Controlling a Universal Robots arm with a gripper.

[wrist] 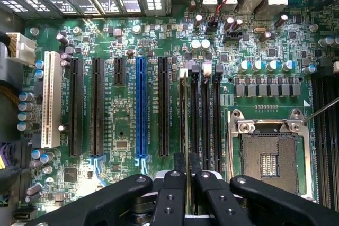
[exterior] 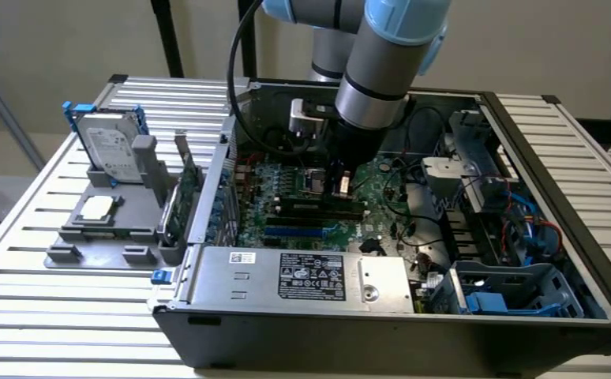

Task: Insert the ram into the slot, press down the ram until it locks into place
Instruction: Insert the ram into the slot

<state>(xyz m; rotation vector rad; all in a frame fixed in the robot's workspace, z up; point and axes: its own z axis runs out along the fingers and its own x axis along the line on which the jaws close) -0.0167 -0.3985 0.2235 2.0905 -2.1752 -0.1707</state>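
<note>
Two fingers of the gripper (wrist: 186,158) are closed on the ram (wrist: 183,115), which stands edge-on in the outermost black memory slot (wrist: 184,75).

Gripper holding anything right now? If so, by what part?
Looks like the ram, pinched by its upper edge in the gripper. Where along its length the hold sits cannot be told.

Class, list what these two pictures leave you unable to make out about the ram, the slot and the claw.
1. Exterior view: the claw and arm hide the spot where the claw meets the slots.
2. Wrist view: the claw covers the near ends of the slots and their clips.
3. Both views: whether a ram is seated; edge-on, it is too thin to tell.
</note>
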